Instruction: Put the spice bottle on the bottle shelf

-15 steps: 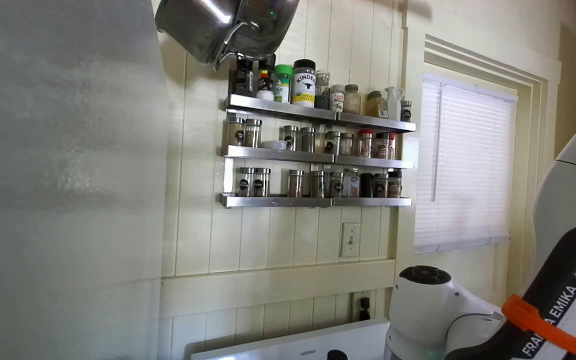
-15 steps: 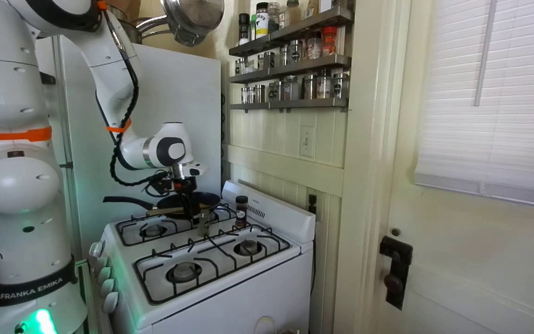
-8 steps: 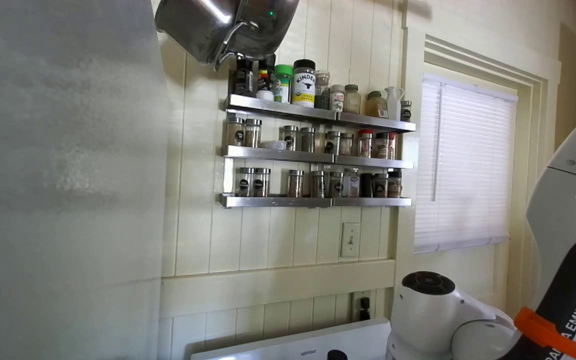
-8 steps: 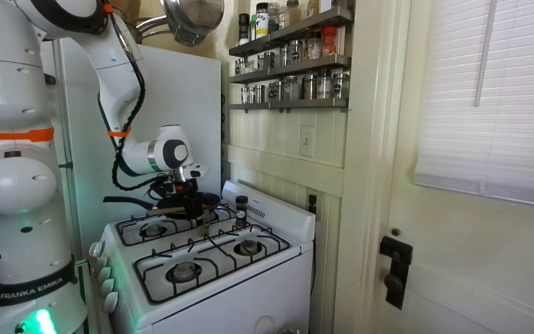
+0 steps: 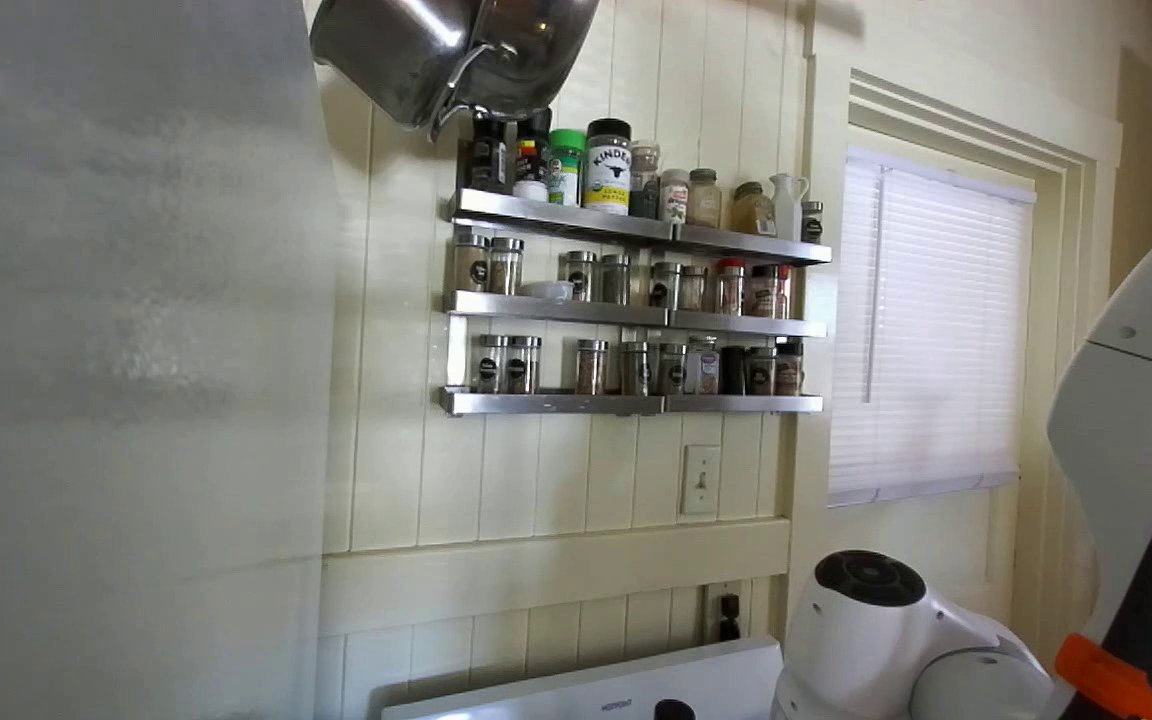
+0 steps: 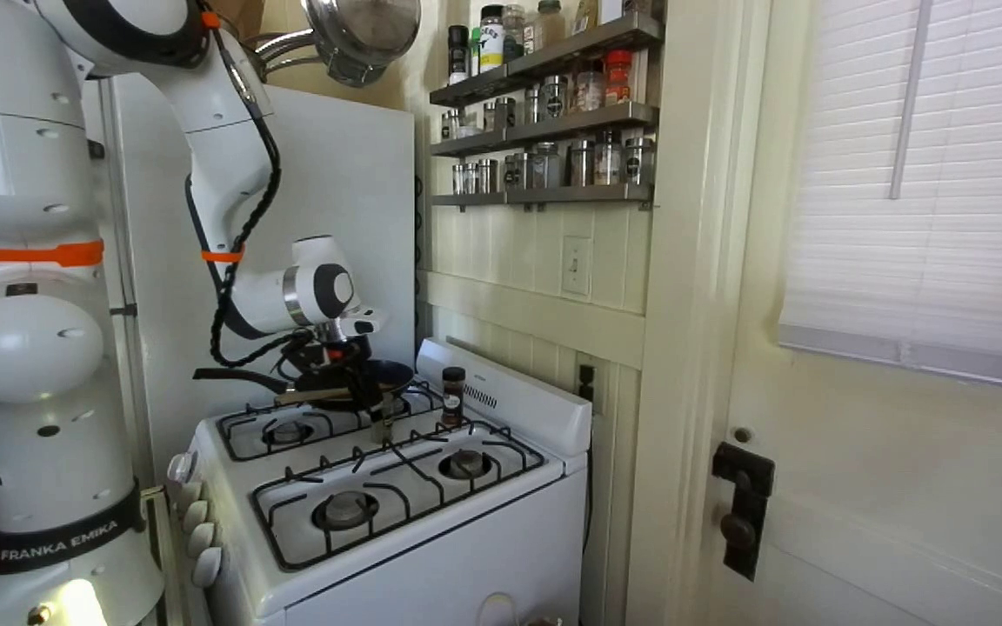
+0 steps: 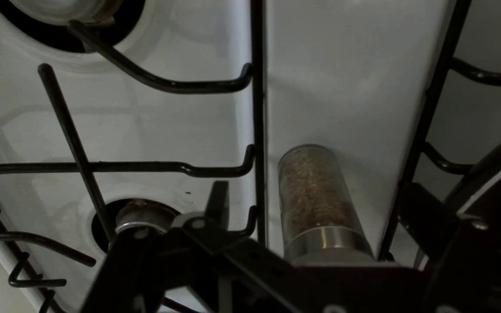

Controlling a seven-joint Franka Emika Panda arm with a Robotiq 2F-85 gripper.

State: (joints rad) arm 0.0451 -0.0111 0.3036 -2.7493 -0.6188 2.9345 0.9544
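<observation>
A clear spice bottle (image 7: pixel 313 191) with brown contents and a silver lid stands on the white strip between the stove grates. It also shows under the hand in an exterior view (image 6: pixel 381 428). My gripper (image 7: pixel 315 188) is open, with one finger (image 7: pixel 218 202) left of the bottle and the other right of it, both apart from it. The gripper shows above the stove in an exterior view (image 6: pixel 369 402). The lid's top is partly hidden by the gripper. The silver three-tier bottle shelf (image 5: pixel 556 403) hangs on the wall, also seen in an exterior view (image 6: pixel 584 194), holding rows of jars.
A second bottle with a black cap (image 6: pixel 453 396) stands near the stove's back panel (image 6: pixel 518 391). A dark pan (image 6: pixel 392 376) sits on the far burner beside the gripper. Black grates (image 7: pixel 258 121) flank the bottle. Metal pots (image 5: pixel 456 60) hang near the top shelf.
The arm has come down slightly, and the hand has tilted a little over the silver-lidded bottle. The base light has turned from green to whitish yellow. The bottles and shelf have not moved visibly.
</observation>
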